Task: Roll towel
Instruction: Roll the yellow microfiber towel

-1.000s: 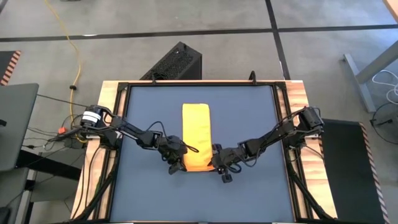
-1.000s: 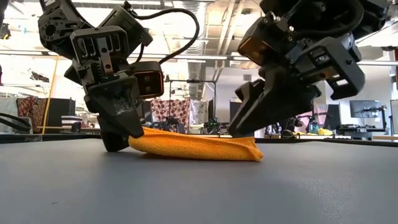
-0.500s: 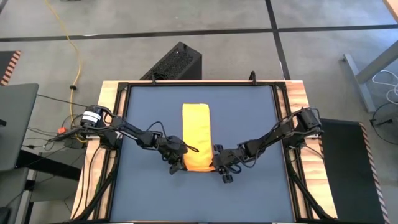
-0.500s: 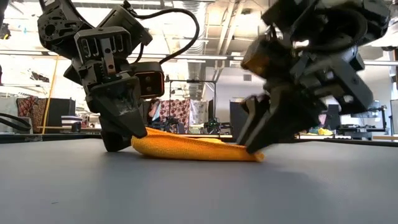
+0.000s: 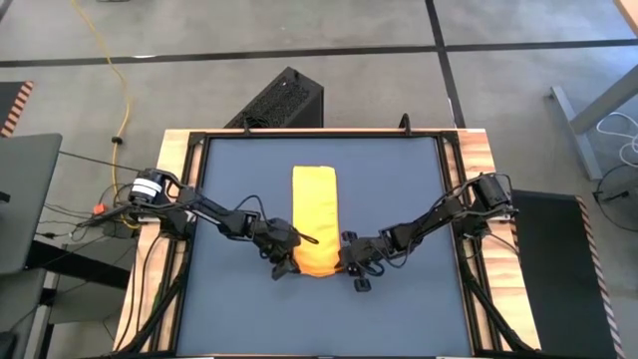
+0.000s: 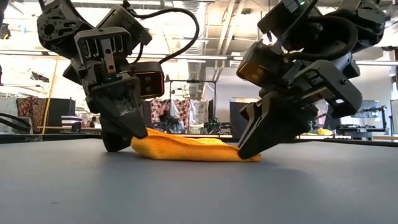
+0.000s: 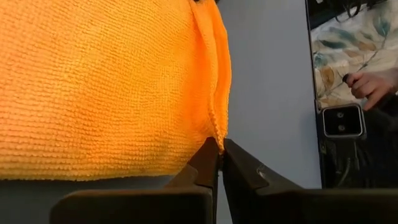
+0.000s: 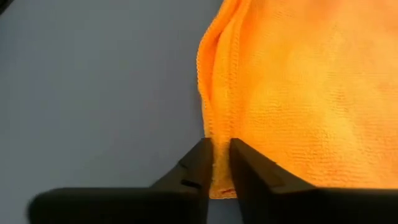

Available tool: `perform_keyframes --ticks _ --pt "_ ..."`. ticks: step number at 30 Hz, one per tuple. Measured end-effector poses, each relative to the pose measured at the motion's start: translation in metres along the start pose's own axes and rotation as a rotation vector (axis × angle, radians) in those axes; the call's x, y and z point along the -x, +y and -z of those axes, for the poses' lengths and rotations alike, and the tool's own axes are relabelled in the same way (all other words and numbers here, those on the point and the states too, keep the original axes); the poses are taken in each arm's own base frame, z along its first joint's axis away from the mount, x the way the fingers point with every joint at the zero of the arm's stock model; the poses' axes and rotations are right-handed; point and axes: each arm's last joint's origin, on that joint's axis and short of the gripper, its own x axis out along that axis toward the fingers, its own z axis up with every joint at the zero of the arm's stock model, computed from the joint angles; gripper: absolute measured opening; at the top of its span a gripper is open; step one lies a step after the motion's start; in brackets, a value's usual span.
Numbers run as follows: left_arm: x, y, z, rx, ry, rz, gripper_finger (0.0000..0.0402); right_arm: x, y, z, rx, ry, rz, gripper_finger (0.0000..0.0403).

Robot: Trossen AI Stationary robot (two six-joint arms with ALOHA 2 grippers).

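We read the towel (image 5: 315, 219) as folded into a long narrow strip but not yet rolled: it lies flat on the dark blue tabletop (image 5: 399, 189), roughly at the middle, long axis running away from the robot's side, near end between the two grippers. So folding looks done, the near-left corner looks grabbed, the near-right one not quite yet, and the whole rolling step is left, as far as we can judge.

Left side first. The left arm comes in from the table's left edge, reaching low and inward, wrist pitched down so the left gripper (image 5: 282, 261) sits at the towel's near-left corner. In the low view the left gripper (image 6: 124, 138) has its tips down at table level, right against the cloth's end. In the left wrist view the fingers (image 7: 205, 163) are closed tight, with the towel (image 7: 106, 87) corner edge running into the pinch, so we call it clamped on the towel.

Middle: in the low view the towel (image 6: 189, 149) is a low flat mound, slightly raised at the left end.

Right side. The right arm mirrors it from the table's right edge, elbow out, wrist tilted down. The right gripper (image 5: 349, 267) is at the near-right corner; the low view shows the right gripper (image 6: 254, 144) touching that end. The right wrist view shows fingers (image 8: 198, 163) narrowed onto the hem of the towel (image 8: 298, 87), a thin bit of fabric between them, still closing on it.
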Motion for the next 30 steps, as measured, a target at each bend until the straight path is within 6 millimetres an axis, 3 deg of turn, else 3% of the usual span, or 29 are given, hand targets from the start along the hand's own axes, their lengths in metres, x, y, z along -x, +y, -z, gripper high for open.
perform_keyframes --ticks 5,13,22,26,30 --pt "0.006 -0.002 -0.001 -0.07 0.019 0.021 0.0038 0.0 -0.002 0.0 -0.014 0.012 -0.031 0.0017" --pt "0.039 -0.008 0.001 -0.23 0.041 -0.106 0.0093 0.001 -0.012 0.0 -0.063 0.032 -0.102 0.0022" --pt "0.079 -0.062 0.007 -0.721 -0.225 -0.309 0.0089 0.004 -0.04 -0.004 -0.28 0.033 -0.169 0.0015" --pt "0.073 -0.077 0.021 -0.945 -0.239 -0.409 0.0085 0.005 -0.051 -0.005 -0.425 0.033 -0.163 0.0015" --pt "0.054 -0.081 0.032 -1.097 -0.244 -0.562 0.0078 0.006 -0.056 -0.006 -0.536 0.031 -0.173 0.0015"
